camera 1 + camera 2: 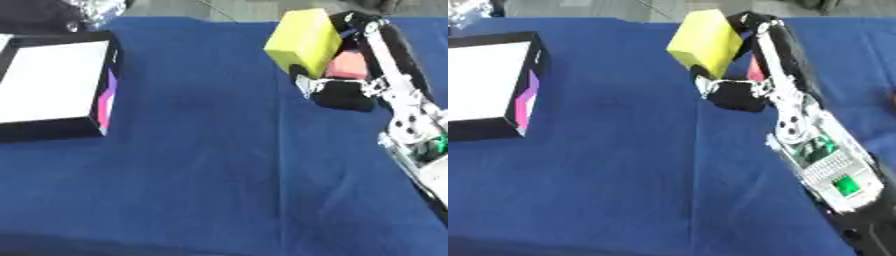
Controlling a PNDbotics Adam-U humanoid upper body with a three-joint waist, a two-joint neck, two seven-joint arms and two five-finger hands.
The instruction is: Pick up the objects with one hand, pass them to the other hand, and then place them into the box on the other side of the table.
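- Left eye view: right hand [346,92] up over far right of blue tablecloth [219,165], fingers curled round yellow block [303,41]. Block tilted, off the cloth, sticks out to the left of the fingers. Pink object [348,66] just behind the hand, touching or not — can't tell.
- Left eye view: black box w/ white inside [48,82] at far left, well apart from block.
- Right eye view: same grip; block [704,43] sits above the thumb side, black fingers wrap its right edge. Right forearm [820,160] comes in from lower right. Left hand partly seen at top left edge.
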